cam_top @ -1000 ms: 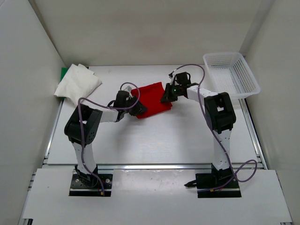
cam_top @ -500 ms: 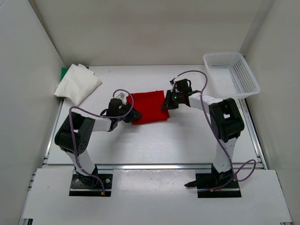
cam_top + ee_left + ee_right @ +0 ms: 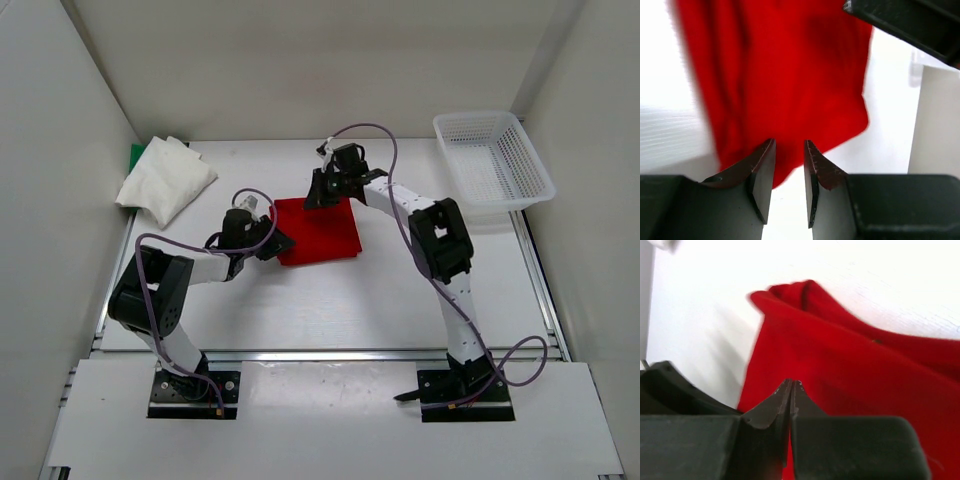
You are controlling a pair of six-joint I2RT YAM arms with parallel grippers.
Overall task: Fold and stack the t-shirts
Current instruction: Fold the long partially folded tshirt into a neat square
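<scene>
Three shirts, one basket (image 3: 478, 116), two tools.
The left tool (image 3: 789, 145) is narrowly apart at the red shirt (image 3: 322, 232) edge, the right tool (image 3: 791, 383) pressed together over it; the off-white shirt (image 3: 165, 180) lies on the green shirt (image 3: 137, 153).

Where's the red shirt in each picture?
Top external: the bright red cloth t-shirt lies flat near the middle of the table.
Left wrist: the shirt fills the upper middle of the picture.
Right wrist: the shirt spreads across the middle and right.
Shared landmark: the white tabletop shows beside the shirt in every view, right of it in the left wrist and upper left in the right wrist.
</scene>
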